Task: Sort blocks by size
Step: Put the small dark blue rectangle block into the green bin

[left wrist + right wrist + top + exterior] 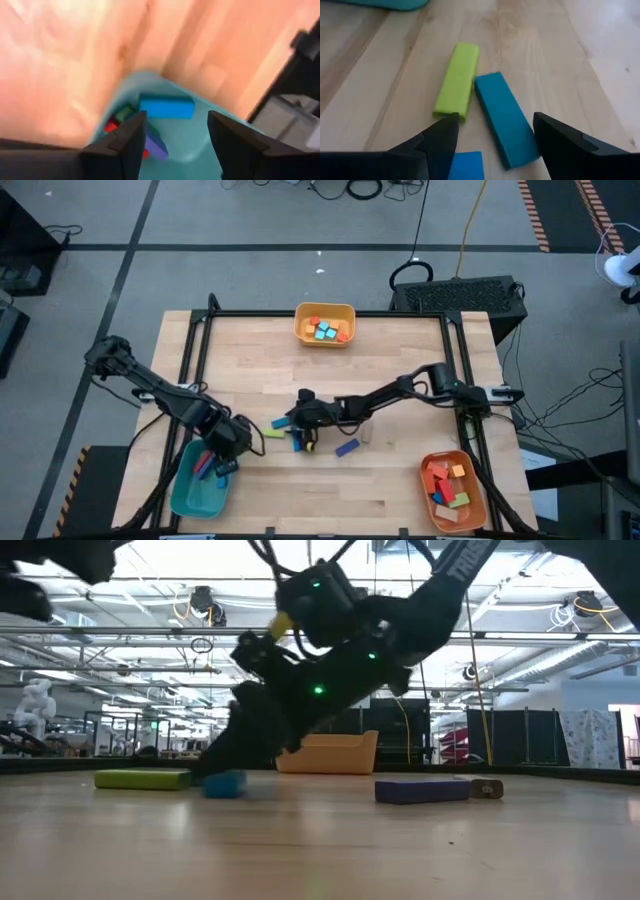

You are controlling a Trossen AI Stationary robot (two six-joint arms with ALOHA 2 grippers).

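My left gripper (175,120) hangs open over the teal tray (200,150) at the table's near left (190,498). In the tray lie a blue bar (166,106) and purple, red and green pieces. My right gripper (495,122) stands open low over the table's middle (297,420). A teal bar (505,120) lies flat with its near end between the right fingers, untouched as far as I can see. A lime-green bar (457,82) and a blue block (467,165) lie beside it. A purple bar (422,790) and a small tan block (487,788) lie to the right.
A yellow tray (325,323) with small cubes stands at the table's far edge. An orange tray (450,490) with mid-size bricks stands at the near right. Bare wood lies along the near middle.
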